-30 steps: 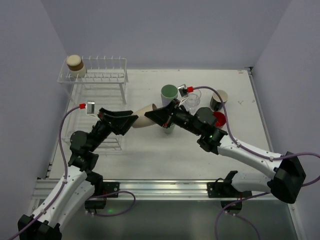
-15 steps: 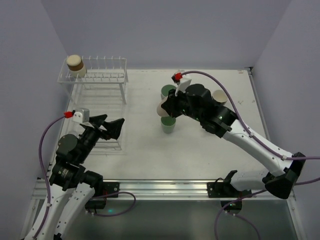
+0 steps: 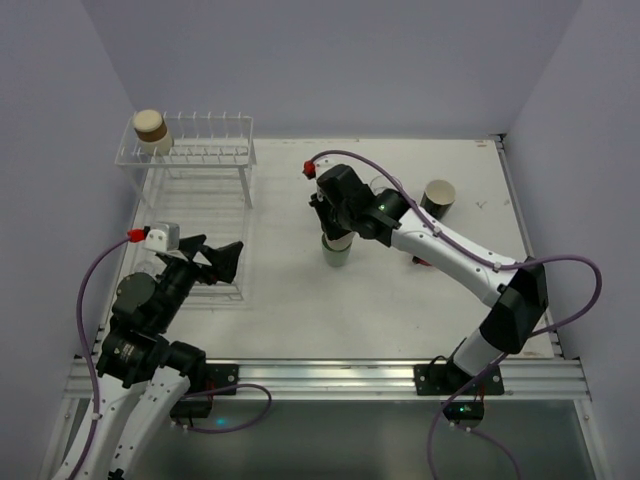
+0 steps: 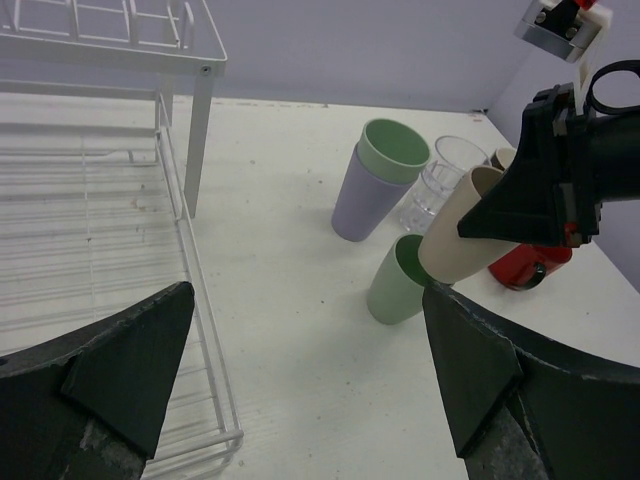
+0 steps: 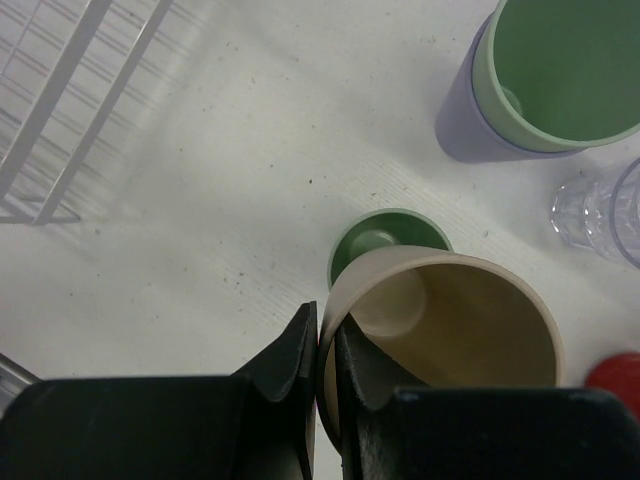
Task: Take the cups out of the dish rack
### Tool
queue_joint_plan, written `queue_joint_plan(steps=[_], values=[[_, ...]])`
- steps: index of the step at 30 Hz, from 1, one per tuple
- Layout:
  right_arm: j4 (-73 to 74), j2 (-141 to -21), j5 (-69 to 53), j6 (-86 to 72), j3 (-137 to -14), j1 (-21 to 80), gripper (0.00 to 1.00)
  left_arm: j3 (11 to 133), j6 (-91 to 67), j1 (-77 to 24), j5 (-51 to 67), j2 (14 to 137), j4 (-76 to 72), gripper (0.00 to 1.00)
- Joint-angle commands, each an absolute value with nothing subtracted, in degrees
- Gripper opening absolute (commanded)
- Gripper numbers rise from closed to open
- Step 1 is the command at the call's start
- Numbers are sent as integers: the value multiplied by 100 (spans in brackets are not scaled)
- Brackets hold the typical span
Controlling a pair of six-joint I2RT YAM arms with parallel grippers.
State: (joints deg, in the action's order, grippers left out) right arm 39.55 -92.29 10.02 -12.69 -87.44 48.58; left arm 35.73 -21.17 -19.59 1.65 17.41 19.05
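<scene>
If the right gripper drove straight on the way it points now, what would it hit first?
Probably the lone pale green cup standing upright just below: the beige cup pinched in the right gripper would reach its mouth first, though depth is unclear.

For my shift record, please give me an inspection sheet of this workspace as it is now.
Surface: white table, speckled.
Job's things: rack with tan cup on its shelf; on the table, purple cup with nested green cup, glass, lone green cup, red cup, black cup.
Clutter: nothing seen.
Pincers: left pincer open, empty; right pincer shut on beige cup, above the lone green cup.
Cables: purple cable on each arm.
Surroundings: pale walls, near-edge rail.
</scene>
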Motion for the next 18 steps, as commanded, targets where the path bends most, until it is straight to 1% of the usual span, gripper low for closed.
queue_joint_plan(steps=[1, 10, 18], values=[[4087, -9299, 1151, -1063, -9053, 4860, 0, 3560, -1925, -1934, 176, 1723, 1978, 100], [3850, -9580, 1178, -1028, -8921, 4860, 0, 3525, -1942, -1767, 325, 1793, 1942, 100], [3077, -9668, 1134, -1002, -8377, 4869, 1, 3498, -1960, -1573, 308, 1942, 1942, 100]])
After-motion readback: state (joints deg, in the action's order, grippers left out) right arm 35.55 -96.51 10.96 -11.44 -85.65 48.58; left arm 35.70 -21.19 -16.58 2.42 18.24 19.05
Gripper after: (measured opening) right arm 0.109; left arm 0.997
